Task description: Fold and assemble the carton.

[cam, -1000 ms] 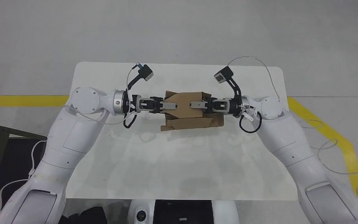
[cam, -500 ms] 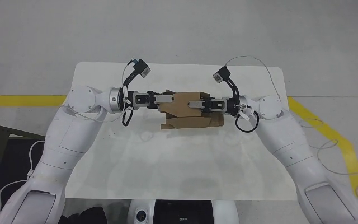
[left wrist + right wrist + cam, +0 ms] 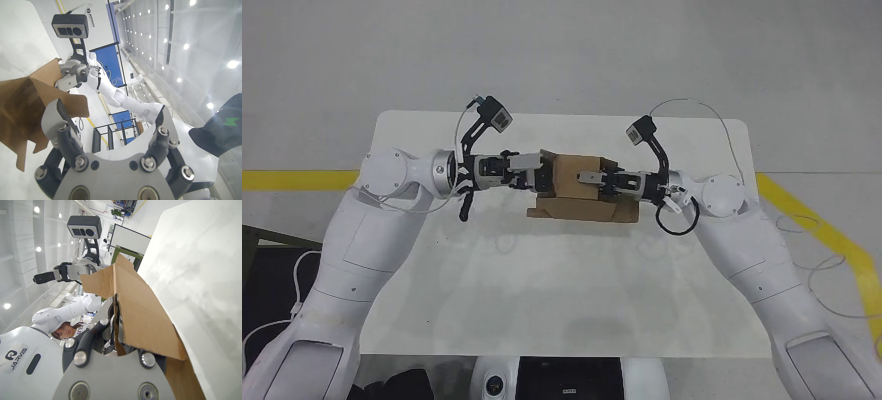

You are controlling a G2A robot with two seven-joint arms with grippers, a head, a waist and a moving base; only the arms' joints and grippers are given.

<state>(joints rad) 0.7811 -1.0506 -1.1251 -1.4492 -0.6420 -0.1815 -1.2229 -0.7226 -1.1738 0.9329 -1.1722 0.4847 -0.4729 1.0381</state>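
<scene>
Top view: carton (image 3: 577, 185) of brown cardboard sits toward the far middle of the white table (image 3: 442, 290), part-formed, flaps loose along its near edge. Left gripper (image 3: 539, 170) is at one end, right gripper (image 3: 590, 180) reaches over the other, both arms level with the box. Left wrist view: left gripper (image 3: 111, 108) has its jaws spread wide and grips nothing. One finger (image 3: 63, 111) lies against a loose end flap, the other stands clear in open air. The carton (image 3: 20, 111) shows its hollow inside here, with bare board walls and nothing that I can see in it. At its far end the right gripper (image 3: 66, 75) is clamped on an edge. Right wrist view: a carton wall (image 3: 140, 321) runs edge-on into the right gripper (image 3: 113, 313), jaws closed on that panel, though one finger is hidden under the board. Judgement: light, thin board, stiff across the panels but limp at the creases. It is likely to skew or spring back if held at one point only. Best taken by a panel edge near a corner, not by the flap tips.
</scene>
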